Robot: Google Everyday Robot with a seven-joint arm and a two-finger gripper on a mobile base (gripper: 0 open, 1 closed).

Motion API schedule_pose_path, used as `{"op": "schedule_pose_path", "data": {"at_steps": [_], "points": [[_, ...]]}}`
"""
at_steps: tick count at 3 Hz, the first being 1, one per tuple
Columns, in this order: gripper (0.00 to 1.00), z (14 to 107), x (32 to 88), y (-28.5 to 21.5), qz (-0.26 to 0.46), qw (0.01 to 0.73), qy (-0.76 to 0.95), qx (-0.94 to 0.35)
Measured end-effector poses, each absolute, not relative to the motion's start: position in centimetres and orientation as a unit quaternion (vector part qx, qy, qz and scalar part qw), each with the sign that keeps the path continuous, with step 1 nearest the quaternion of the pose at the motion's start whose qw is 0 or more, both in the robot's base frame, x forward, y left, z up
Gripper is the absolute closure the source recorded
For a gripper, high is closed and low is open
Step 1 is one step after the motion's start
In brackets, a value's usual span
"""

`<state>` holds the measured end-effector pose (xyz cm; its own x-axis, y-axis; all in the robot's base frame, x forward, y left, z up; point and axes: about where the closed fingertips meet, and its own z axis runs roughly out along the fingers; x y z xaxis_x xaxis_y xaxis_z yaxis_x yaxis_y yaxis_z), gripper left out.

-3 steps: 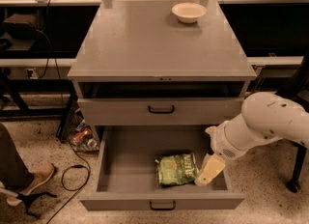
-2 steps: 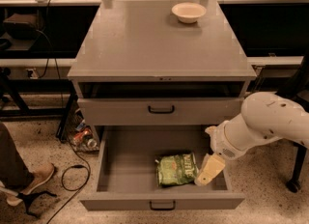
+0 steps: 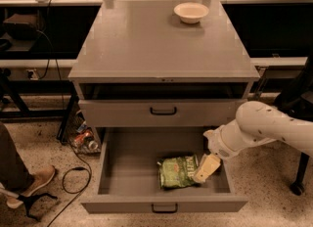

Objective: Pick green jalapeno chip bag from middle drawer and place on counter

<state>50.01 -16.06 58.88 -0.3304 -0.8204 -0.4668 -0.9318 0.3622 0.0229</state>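
Note:
The green jalapeno chip bag [image 3: 177, 171] lies flat in the right half of the open middle drawer [image 3: 128, 168], which is pulled far out at the bottom of the cabinet. My gripper [image 3: 205, 168] comes in from the right on a white arm [image 3: 264, 130] and reaches down into the drawer. Its cream tip rests at the bag's right edge. The counter [image 3: 156, 45] is the wide grey cabinet top above.
A cream bowl [image 3: 191, 11] stands at the counter's back right. Another grey drawer front [image 3: 164, 112] with a dark handle is shut above the open drawer. A person's shoe [image 3: 35, 181], cables and floor clutter [image 3: 84, 140] lie at the left. A black stand [image 3: 299, 182] is at the right.

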Motion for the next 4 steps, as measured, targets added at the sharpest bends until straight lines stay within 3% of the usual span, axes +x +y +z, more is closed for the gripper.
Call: {"op": "schedule_pose_path", "data": {"at_steps": [2, 4], "points": [[0.0, 49.5, 54.8, -15.3, 0.198, 0.218, 0.815, -0.499], [0.0, 42.0, 55.6, -13.9, 0.239, 0.207, 0.823, -0.473]]}}
